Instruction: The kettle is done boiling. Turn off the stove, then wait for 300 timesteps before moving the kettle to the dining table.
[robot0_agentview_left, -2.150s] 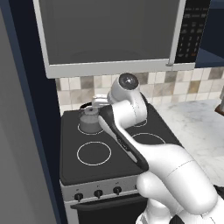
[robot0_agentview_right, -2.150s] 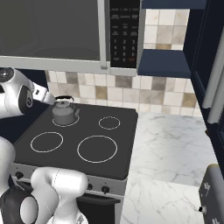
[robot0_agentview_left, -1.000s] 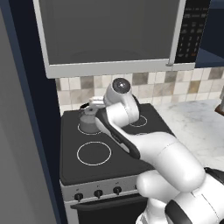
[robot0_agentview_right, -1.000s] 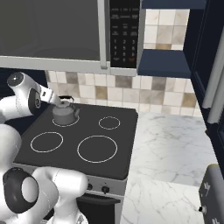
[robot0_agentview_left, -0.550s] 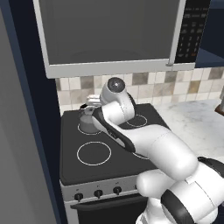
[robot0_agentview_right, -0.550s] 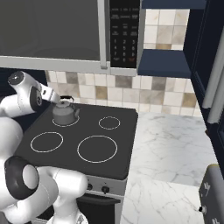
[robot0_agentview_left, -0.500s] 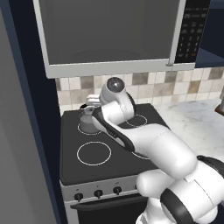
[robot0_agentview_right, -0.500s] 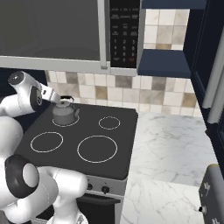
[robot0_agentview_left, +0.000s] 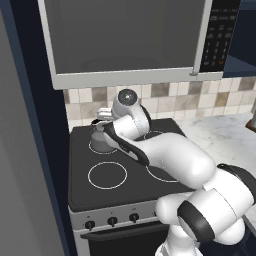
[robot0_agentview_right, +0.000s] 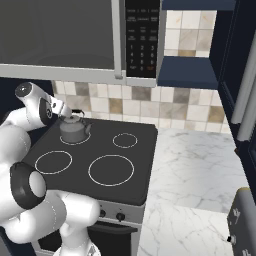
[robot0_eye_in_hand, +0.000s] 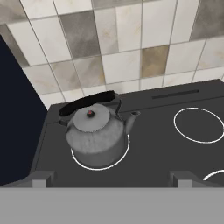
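The kettle (robot0_eye_in_hand: 96, 133), small, grey, with a black arched handle, sits on the back left ring of the stove (robot0_eye_in_hand: 166, 148), spout pointing right. My gripper (robot0_eye_in_hand: 112, 179) hovers above and in front of it, jaws open wide with nothing between them. From the right base view the kettle (robot0_agentview_right: 74, 129) stands on the stove (robot0_agentview_right: 105, 147) just below the gripper (robot0_agentview_right: 71, 113). In the left base view my arm covers part of the kettle (robot0_agentview_left: 99, 139), and the gripper (robot0_agentview_left: 103, 115) is above it. The black knobs (robot0_agentview_left: 112, 220) line the stove's silver front. The dining table is out of view.
A microwave (robot0_agentview_right: 60, 35) hangs low over the cooktop. Tiled backsplash (robot0_eye_in_hand: 131, 52) runs close behind the kettle. A marble counter (robot0_agentview_right: 192, 175) lies right of the stove, with a silver appliance (robot0_agentview_right: 243, 220) at its near corner. A dark panel (robot0_agentview_left: 25, 150) borders the left.
My wrist has shifted slightly left, nearer over the kettle. The jaws stay open and the kettle has not moved.
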